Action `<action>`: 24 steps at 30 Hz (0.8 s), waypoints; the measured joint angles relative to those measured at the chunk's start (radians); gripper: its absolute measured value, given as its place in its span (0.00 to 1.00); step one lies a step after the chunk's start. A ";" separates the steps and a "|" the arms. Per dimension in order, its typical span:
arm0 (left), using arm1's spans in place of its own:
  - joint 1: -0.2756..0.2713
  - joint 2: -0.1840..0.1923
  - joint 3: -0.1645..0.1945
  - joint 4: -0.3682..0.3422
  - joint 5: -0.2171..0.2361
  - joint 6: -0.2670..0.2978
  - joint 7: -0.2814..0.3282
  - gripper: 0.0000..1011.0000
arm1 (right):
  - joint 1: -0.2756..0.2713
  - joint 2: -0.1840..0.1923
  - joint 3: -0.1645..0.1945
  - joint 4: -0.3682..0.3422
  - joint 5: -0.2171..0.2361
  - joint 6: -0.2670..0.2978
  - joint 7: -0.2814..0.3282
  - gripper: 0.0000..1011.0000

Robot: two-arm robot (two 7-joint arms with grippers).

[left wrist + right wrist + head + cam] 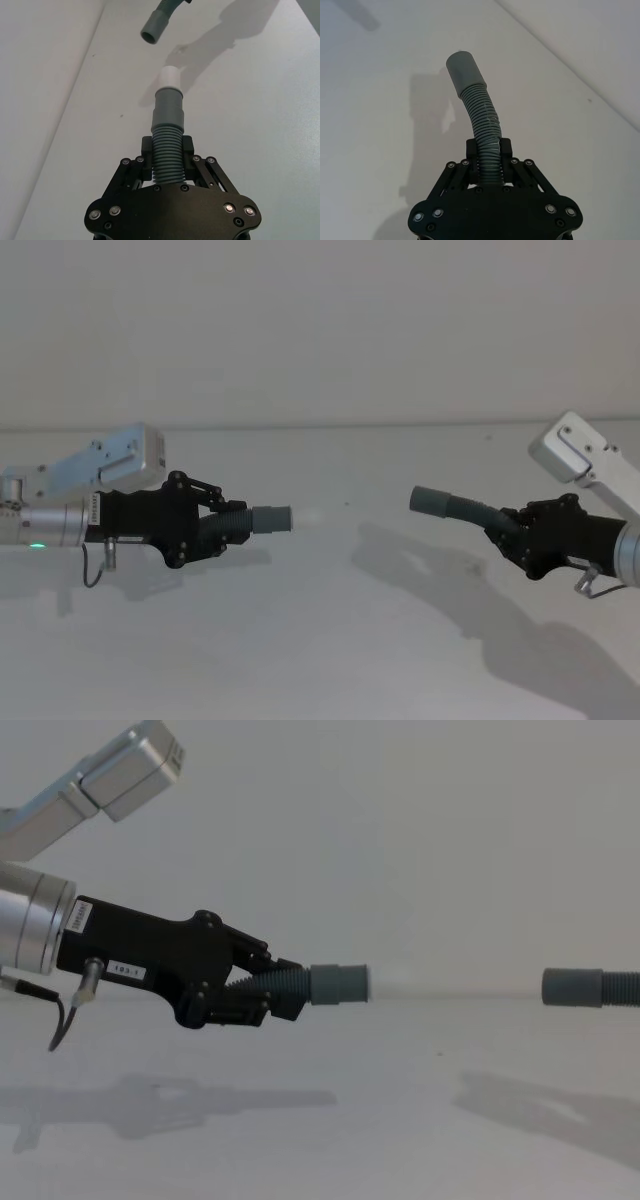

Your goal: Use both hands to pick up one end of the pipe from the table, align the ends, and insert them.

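Progress: I judge both pickups done; aligning and inserting remain.
Left jaws: clamped on left pipe piece (228,527), frame centre-left; white-tipped cuff (272,519) points right.
Right jaws: clamped on right pipe piece (478,511), centre-right; open cuff (430,502) points left.
Gap: cuffs well apart above tabletop (320,660).

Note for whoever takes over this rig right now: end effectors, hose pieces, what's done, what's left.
Left end effector: shut on the left hose piece, whitish tip pointing toward the right arm.
Right end effector: shut on the right hose piece, open cuff facing the left arm.
Both pieces are off the table, ends apart with a clear gap.
Done: both picked up. Left: line up the ends, close the gap, push tip into cuff.
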 joint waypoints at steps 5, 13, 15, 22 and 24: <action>0.000 0.000 0.000 0.000 0.000 0.000 0.000 0.30 | 0.018 0.031 -0.021 -0.014 -0.008 -0.010 0.041 0.24; 0.000 0.000 0.000 0.000 0.000 0.000 0.000 0.30 | 0.056 0.057 -0.061 -0.032 -0.019 -0.021 0.094 0.24; 0.000 0.000 0.000 0.000 0.000 0.000 0.000 0.30 | 0.069 0.061 -0.071 -0.037 -0.021 -0.024 0.107 0.24; 0.000 0.000 0.000 0.000 0.000 0.000 0.000 0.30 | 0.104 0.064 -0.091 -0.051 -0.019 -0.028 0.138 0.24; 0.000 0.000 0.000 0.000 0.000 0.000 0.000 0.30 | 0.113 0.064 -0.096 -0.056 -0.016 -0.029 0.145 0.24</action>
